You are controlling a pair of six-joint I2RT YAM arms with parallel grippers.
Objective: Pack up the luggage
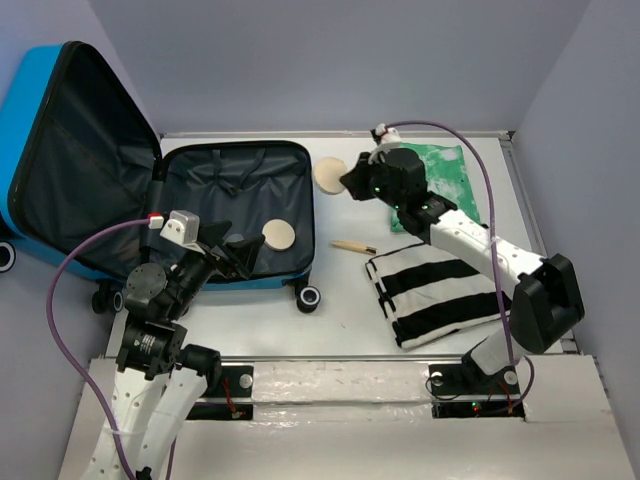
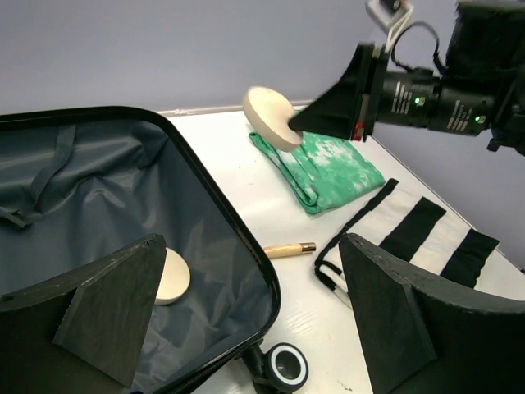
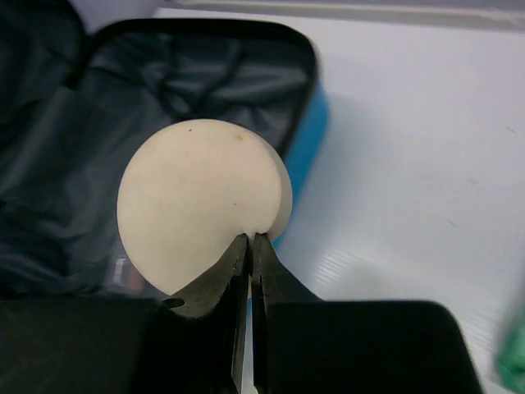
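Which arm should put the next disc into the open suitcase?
Right. The right gripper is shut on the edge of the cream disc, holding it just beside the rim of the suitcase. The left gripper is open and empty, near a second disc already inside.

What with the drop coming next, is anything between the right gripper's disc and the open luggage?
Nothing visible: the right gripper holds the cream disc just past the luggage rim, with only bare table between.
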